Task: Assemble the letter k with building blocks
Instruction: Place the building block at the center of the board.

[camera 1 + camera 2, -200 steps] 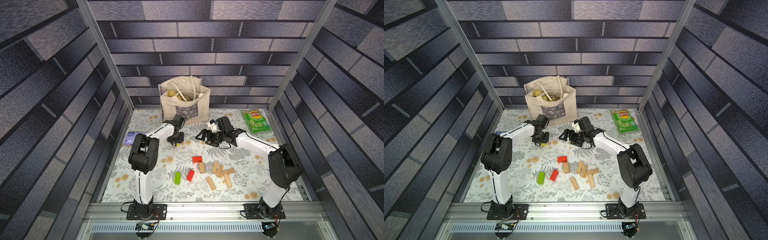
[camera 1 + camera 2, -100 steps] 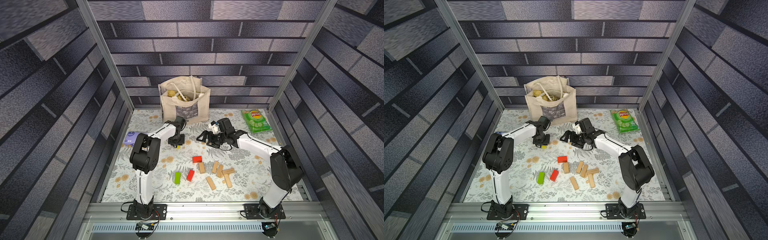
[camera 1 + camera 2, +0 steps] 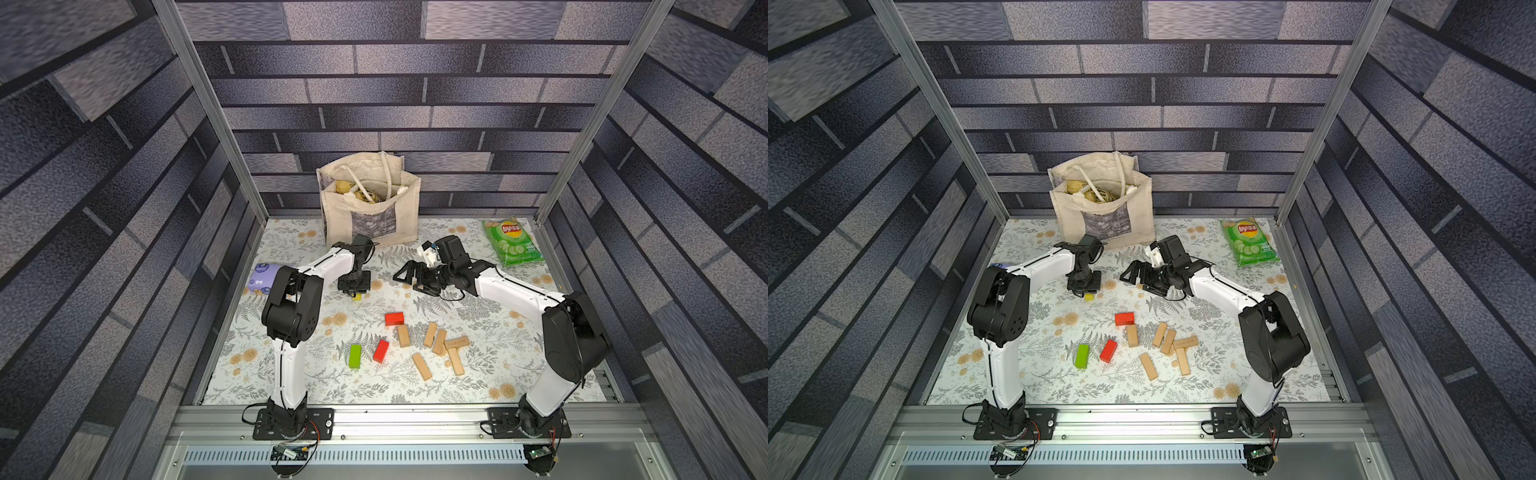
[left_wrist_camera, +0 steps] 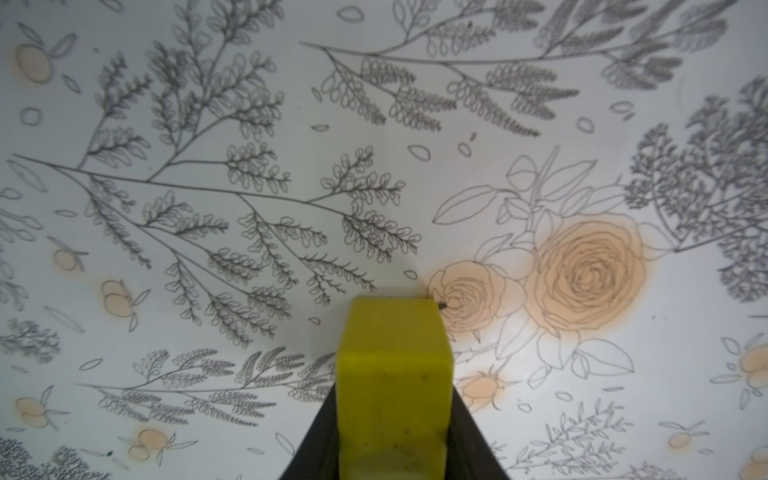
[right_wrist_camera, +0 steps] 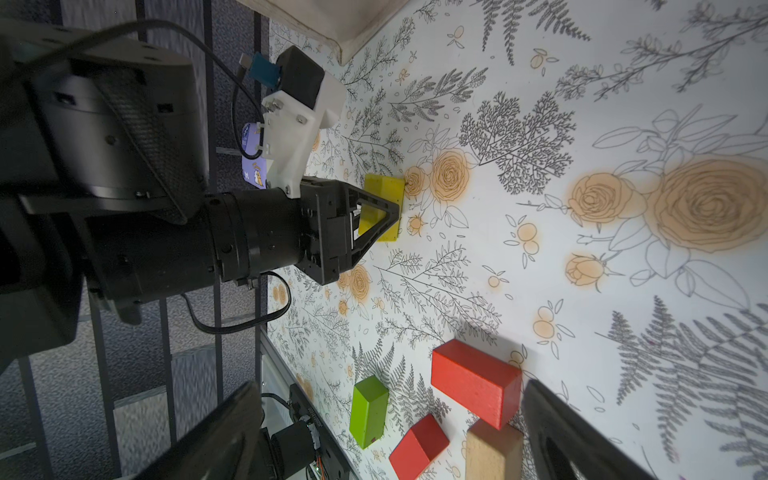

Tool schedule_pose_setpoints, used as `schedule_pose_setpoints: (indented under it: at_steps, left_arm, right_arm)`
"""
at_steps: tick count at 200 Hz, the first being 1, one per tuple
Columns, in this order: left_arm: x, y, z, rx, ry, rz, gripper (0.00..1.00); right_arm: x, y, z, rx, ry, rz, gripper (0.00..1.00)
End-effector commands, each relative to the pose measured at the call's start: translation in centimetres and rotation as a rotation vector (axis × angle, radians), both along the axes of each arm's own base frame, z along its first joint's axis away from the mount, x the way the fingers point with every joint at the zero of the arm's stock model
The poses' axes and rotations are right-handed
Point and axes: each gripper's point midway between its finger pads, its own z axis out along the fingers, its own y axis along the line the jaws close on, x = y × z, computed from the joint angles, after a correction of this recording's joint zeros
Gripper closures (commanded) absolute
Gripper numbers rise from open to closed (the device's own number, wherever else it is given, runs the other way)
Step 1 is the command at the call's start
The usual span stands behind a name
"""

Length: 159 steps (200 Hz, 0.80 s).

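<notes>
The left end effector (image 3: 354, 286) is pinched narrow on the yellow block (image 3: 356, 296). In both top views this block sits a little left of and below the frame's centre, over the floral worktop (image 3: 490, 320). The left wrist view shows the yellow block (image 4: 392, 374) standing on end between two dark fingers (image 4: 316, 440), one on each side face, with its free end pointing down at the worktop. The right wrist view shows the left end effector (image 5: 392, 210) from the side. There the yellow block (image 5: 384, 189) has its end at the surface or just above it; whether it touches cannot be told.

The right end effector (image 3: 409, 278) hangs just right of the left one, near the frame's centre. Its jaws are spread wide with nothing between them, and its tips point toward the yellow block but stay apart from it.

The other building blocks lie loose lower in the frame, well apart from both end effectors. A red block (image 3: 394, 318) is nearest. Below it lies a second red block (image 3: 380, 351), with the green block (image 3: 355, 356) just to its left. Six tan blocks (image 3: 430, 334) cluster to the right of the red ones, some of them touching.

A canvas tote bag (image 3: 370, 208) stands at upper centre against the back wall. A green chips bag (image 3: 512, 242) lies at upper right, and a purple tissue pack (image 3: 264, 277) sits at the worktop's left edge
</notes>
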Motion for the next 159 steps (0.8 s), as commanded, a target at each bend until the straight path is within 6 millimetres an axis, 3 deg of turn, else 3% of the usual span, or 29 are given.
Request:
schedule_pose_setpoints:
  at_steps: [1,35,53,159]
  left_arm:
    - [-0.37,0.38,-0.09,0.011,0.034,0.009,0.72]
    - [-0.64,0.58,-0.42,0.018,0.040,0.012,0.70]
    - [-0.75,0.69,-0.53,0.021,0.041,0.014,0.62]
    - [-0.46,0.54,0.01,0.035,0.025,0.004,0.53]
  right_arm:
    - [0.05,-0.37,0.20,-0.003,-0.019,-0.007,0.00]
    - [-0.05,-0.42,0.04,-0.004,-0.014,-0.006,0.00]
    - [-0.12,-0.46,0.00,-0.005,-0.014,-0.004,0.00]
    - [-0.10,-0.33,-0.25,0.001,-0.011,-0.003,0.00]
